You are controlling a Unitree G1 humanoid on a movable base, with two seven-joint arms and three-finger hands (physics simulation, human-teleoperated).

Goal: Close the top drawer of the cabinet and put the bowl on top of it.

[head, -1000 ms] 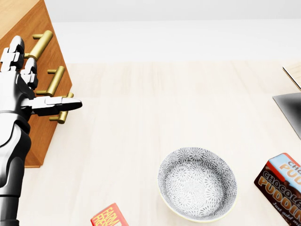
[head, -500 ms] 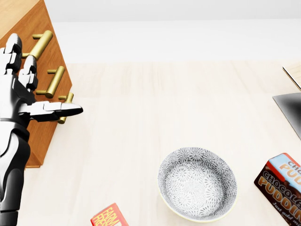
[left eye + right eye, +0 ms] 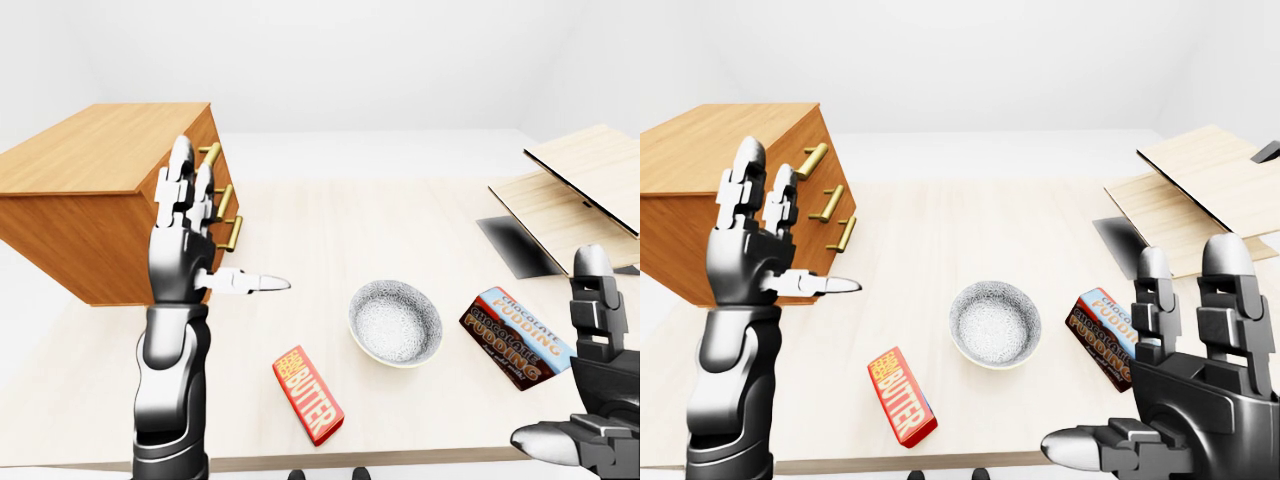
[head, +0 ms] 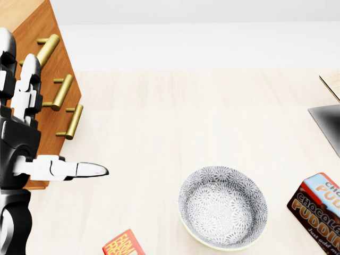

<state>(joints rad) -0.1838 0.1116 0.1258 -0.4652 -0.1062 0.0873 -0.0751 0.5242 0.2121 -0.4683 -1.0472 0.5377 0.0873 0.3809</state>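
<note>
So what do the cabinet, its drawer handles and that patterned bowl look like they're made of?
Cabinet: looks like wood, a warm matte orange-brown with faint grain lines.
Handles: probably brass or gilded metal, yellow bars with a soft sheen.
Bowl: likely glazed ceramic, pale with a fine grey floral print and a smooth cream rim, though a render cannot settle it.

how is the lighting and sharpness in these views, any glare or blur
head view: sharp, flat even light, only a faint shadow under the bowl; left-eye view: crisp, soft sheen on the left hand, no glare; right-eye view: no blur, the right hand looms large at the bottom
</note>
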